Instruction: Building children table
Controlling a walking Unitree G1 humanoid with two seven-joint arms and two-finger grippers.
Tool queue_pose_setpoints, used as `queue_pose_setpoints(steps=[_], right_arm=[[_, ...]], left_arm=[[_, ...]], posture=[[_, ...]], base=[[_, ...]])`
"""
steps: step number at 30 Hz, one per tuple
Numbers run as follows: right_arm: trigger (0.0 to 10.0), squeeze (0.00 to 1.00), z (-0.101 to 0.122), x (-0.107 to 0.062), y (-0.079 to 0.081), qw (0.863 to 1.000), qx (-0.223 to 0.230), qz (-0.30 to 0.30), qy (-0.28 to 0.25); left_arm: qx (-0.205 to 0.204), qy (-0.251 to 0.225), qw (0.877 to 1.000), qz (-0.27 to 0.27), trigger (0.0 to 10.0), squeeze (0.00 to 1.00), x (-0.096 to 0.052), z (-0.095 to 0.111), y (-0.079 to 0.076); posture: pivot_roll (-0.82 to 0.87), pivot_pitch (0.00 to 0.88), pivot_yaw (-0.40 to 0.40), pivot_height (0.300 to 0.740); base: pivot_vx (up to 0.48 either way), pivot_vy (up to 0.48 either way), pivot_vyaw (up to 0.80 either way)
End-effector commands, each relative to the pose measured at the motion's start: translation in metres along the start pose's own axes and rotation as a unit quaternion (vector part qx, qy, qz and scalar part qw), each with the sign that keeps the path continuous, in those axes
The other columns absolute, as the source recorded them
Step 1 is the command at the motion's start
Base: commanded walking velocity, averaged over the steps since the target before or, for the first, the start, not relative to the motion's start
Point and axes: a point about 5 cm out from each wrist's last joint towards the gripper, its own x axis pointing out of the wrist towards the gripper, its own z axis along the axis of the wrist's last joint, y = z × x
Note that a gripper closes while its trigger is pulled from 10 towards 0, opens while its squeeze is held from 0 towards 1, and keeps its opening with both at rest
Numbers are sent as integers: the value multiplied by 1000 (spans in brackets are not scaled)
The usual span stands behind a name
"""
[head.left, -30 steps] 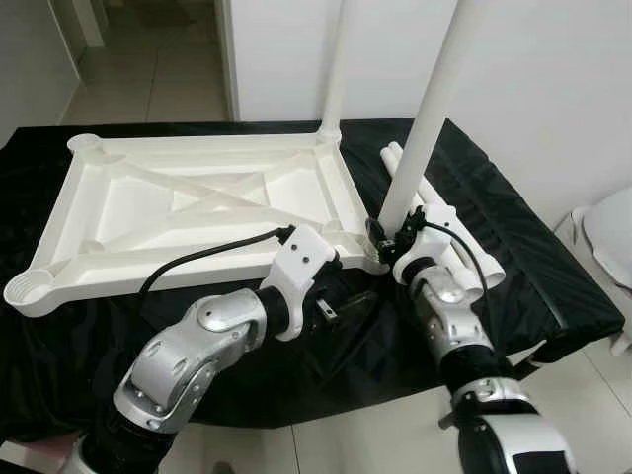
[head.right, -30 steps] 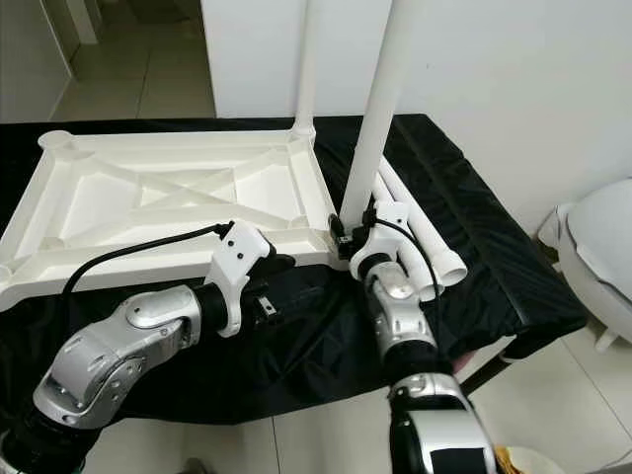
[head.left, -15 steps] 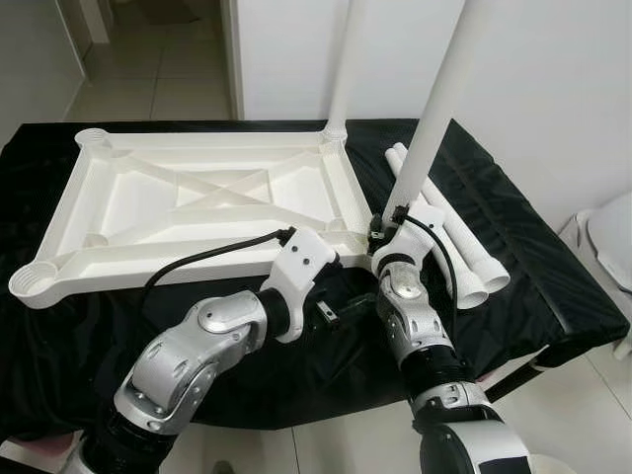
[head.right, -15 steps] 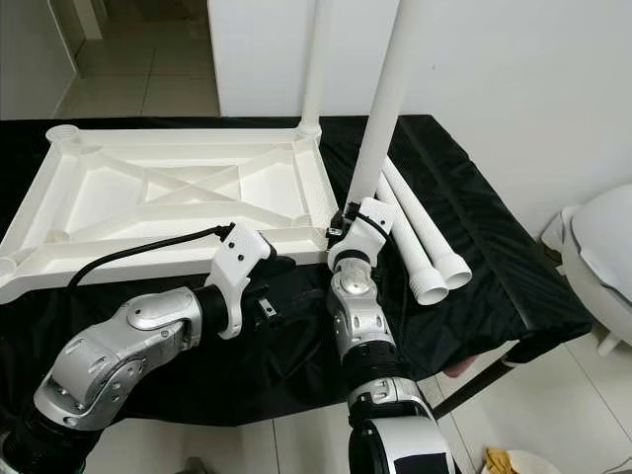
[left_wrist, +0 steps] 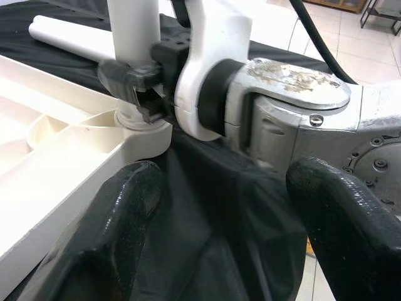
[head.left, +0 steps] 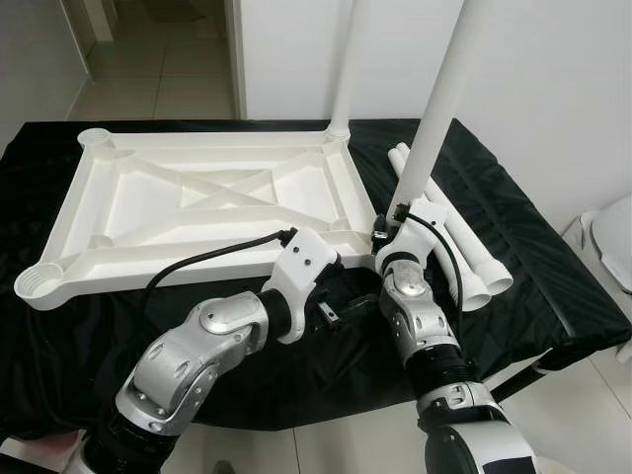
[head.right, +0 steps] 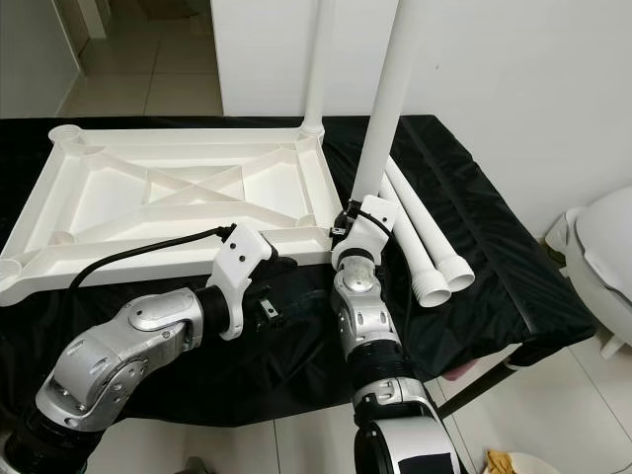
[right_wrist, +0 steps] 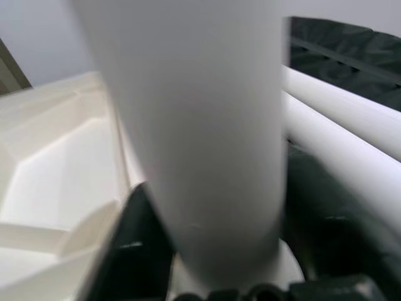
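A counter (head.left: 553, 296) draped in black cloth stands against a white wall, with pale floor tiles around it and an open passage beyond its far side; part of a white rounded object (head.right: 602, 267) sits on the floor off the counter's right end. On the cloth lies one white plastic tabletop (head.left: 197, 212), turned underside up, its ribs and cross braces showing. Four white legs can be counted: one upright leg (head.left: 348, 64) stands in the far right corner socket, a second upright leg (head.left: 434, 118) stands at the near right corner socket, and two loose legs (head.right: 430, 247) lie side by side on the cloth just right of the tabletop. The right arm reaches up from below with its forearm nearly vertical, and the right tool (head.left: 390, 219) is closed around the foot of the second upright leg, right at the socket; the right wrist view shows a black finger on either side of the white tube. The left arm is bent at the elbow and stretches across the cloth toward that same corner, its left tool (left_wrist: 219, 213) spread wide over the black cloth, holding nothing, just short of the tabletop's near edge.
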Motion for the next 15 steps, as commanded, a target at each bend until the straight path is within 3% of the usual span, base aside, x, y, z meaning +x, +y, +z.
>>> queue_pose_setpoints(steps=[1, 4, 5, 7, 8, 15], right_arm=[[10000, 1000, -12, -1, -10, 1000, -4, -8, 20], [10000, 1000, -10, 0, -16, 1000, 0, 2, 14], [10000, 318, -10, 1, -20, 1000, 2, 9, 14], [10000, 318, -10, 1, -21, 1000, -1, 13, 13], [10000, 0, -9, 0, -23, 1000, -2, 19, 9], [10000, 0, -9, -9, -25, 999, 4, 42, -16]], left_arm=[[3, 4, 1000, -5, 10000, 0, 1, -1, -2], [5, 3, 1000, -6, 10000, 0, 2, -1, -1], [5, 3, 1000, -6, 10000, 0, 2, -1, -1], [5, 3, 1000, -6, 10000, 0, 2, -1, -1], [6, 3, 1000, -6, 10000, 0, 2, -1, -1], [17, 4, 1000, 4, 10000, 0, 1, -3, 3]], posture=[[-1, 3, -60, 740], [-2, 0, -59, 740], [-3, 0, -57, 740], [-3, 0, -57, 740], [-3, 0, -57, 740], [-2, 6, -56, 740]], base=[[0, 0, 0], [0, 0, 0], [0, 0, 0], [0, 0, 0], [0, 0, 0], [0, 0, 0]])
